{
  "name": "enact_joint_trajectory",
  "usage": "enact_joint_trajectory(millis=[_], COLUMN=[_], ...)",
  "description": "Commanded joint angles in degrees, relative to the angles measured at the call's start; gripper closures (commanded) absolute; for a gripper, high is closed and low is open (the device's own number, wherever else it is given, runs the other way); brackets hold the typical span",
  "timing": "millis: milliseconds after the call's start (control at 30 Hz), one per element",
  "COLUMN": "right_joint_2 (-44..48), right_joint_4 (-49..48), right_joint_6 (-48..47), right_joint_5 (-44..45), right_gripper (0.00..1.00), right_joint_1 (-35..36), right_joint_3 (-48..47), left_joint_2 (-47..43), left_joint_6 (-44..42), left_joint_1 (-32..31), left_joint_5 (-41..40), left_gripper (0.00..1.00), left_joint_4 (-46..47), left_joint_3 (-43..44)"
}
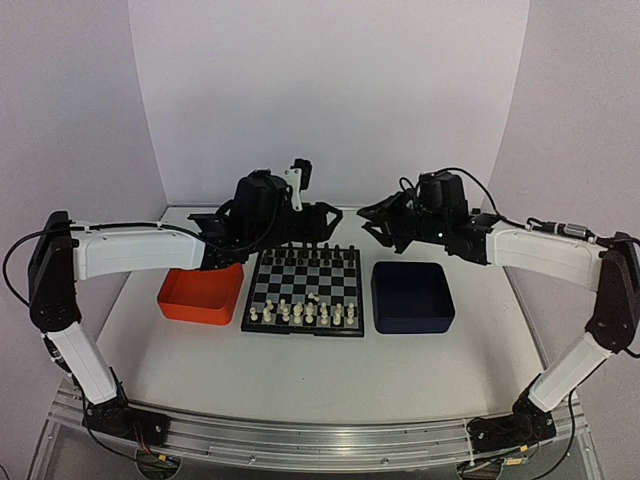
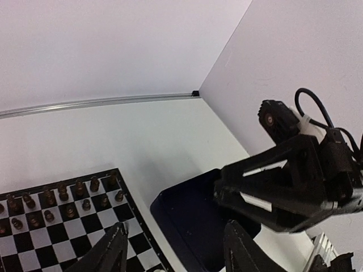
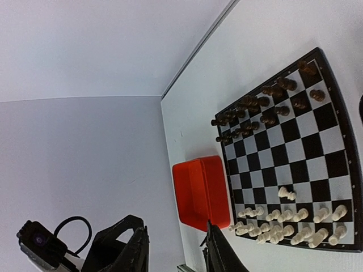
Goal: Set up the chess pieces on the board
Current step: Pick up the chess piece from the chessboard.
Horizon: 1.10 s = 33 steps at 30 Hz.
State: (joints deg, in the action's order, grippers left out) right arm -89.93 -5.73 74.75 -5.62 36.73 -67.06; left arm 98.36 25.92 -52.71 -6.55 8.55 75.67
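**Top external view: both hands apart above the far side of the board**

We see the board (image 1: 300, 280) lying flat on the counter (image 1: 300, 380), between an orange tray (image 1: 200, 295) on its left and a dark blue tray (image 1: 412, 297) on its right. The cream-white chess pieces (image 1: 285, 310) stand in 2 rows along the board's near edge. 1 more cream piece (image 3: 286, 194) stands alone on a square just ahead of those rows. The black pieces (image 1: 305, 257) fill 2 rows at the far edge.

The left hand (image 1: 315, 222) hovers over the board's far edge. In the left wrist view its fingers (image 2: 113, 249) stand apart with nothing between them, and they touch no piece.

The right hand (image 1: 375, 222) hangs beyond the far edge of the blue tray, clear of the board. In the right wrist view its fingers (image 3: 136, 249) are parted by a moderate gap, and we see nothing held there.
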Motion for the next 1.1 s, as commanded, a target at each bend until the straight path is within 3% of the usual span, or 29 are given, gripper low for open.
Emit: enact_joint_trajectory(millis=[0,33,100,167,267,400,500,600,800,1000,1067], right_joint_2=[2.0,1.9,-0.1,-5.2,-12.9,-21.3,-25.5,-28.2,-34.5,-38.3,-38.3], right_joint_4=[2.8,4.5,11.3,22.8,38.1,42.7,47.4,48.5,49.7,50.1,50.1], right_joint_6=[-9.5,-13.9,-27.3,-46.2,-63.6,-82.0,-96.7,-103.9,-91.3,-52.5,-45.6], right_joint_5=[-4.6,-6.1,-12.4,-17.5,-20.1,-23.7,-20.1,-15.8,-14.0,-9.8,-8.0], right_gripper=[0.61,0.58,0.53,0.5,0.47,0.47,0.47,0.47,0.5,0.55,0.55], right_joint_1=[-4.5,-4.9,-4.8,-4.4,-4.3,-1.4,1.2,2.0,3.0,3.6,4.9], right_joint_3=[1.6,1.0,-4.8,-14.3,-23.9,-30.1,-32.2,-33.9,-41.0,-44.8,-44.5], left_joint_2=[-2.6,-2.5,-2.5,-2.7,-5.3,-9.3,-10.5,-11.5,-12.5,-13.7,-14.3], left_joint_6=[3.4,4.4,6.8,9.4,12.4,13.7,14.4,15.1,17.5,19.1,19.2], left_joint_1=[2.1,3.0,4.8,7.4,11.1,12.3,12.4,12.4,12.4,12.4,12.4], left_joint_5=[-3.0,-2.6,-1.5,1.0,4.5,3.7,2.3,2.1,2.1,1.9,1.8], left_gripper=[0.22,0.09,0.01,0.0,0.0,0.0,0.0,0.0,0.0,0.0,0.0], left_joint_4=[-14.8,-17.0,-21.1,-23.7,-23.9,-22.8,-26.1,-27.5,-29.5,-30.7,-30.7], left_joint_3=[2.9,3.0,2.2,0.9,-3.1,-6.8,-6.4,-7.0,-7.9,-9.1,-9.8])
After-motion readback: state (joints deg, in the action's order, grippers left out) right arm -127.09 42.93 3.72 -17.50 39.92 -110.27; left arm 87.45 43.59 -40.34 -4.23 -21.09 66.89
